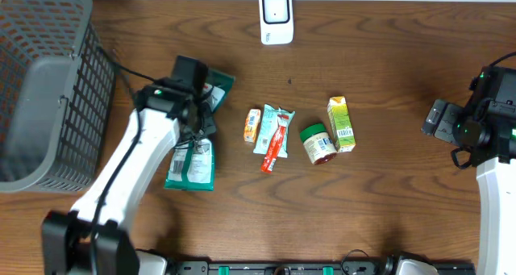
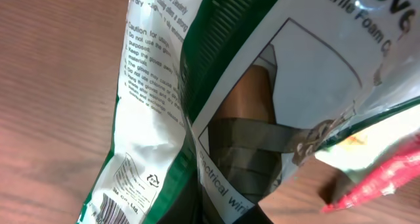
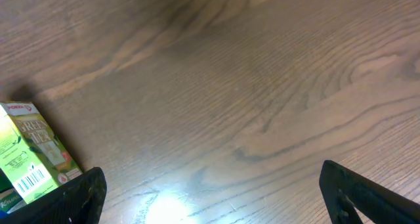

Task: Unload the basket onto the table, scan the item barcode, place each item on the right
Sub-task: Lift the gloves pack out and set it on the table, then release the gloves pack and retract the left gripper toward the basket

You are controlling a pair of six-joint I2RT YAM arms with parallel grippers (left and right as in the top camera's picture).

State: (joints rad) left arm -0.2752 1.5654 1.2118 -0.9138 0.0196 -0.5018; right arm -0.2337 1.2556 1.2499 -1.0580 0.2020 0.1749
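A green and white glove packet (image 1: 191,164) hangs left of centre above the table, and my left gripper (image 1: 201,114) is shut on its middle. In the left wrist view the packet (image 2: 157,106) fills the frame, creased where it is pinched. Its barcode (image 2: 108,207) shows at the bottom left, and only a dark sliver of the gripper (image 2: 230,219) peeks out below. A white scanner (image 1: 275,17) stands at the table's far edge. My right gripper (image 1: 439,122) hangs open over bare wood at the right, with nothing between its fingers (image 3: 65,198).
A grey mesh basket (image 1: 40,89) stands at the far left. In the middle lie a small orange packet (image 1: 252,124), a teal toothbrush pack (image 1: 274,134), a green-lidded jar (image 1: 318,143) and a green carton (image 1: 341,123), which also shows in the right wrist view (image 3: 26,152).
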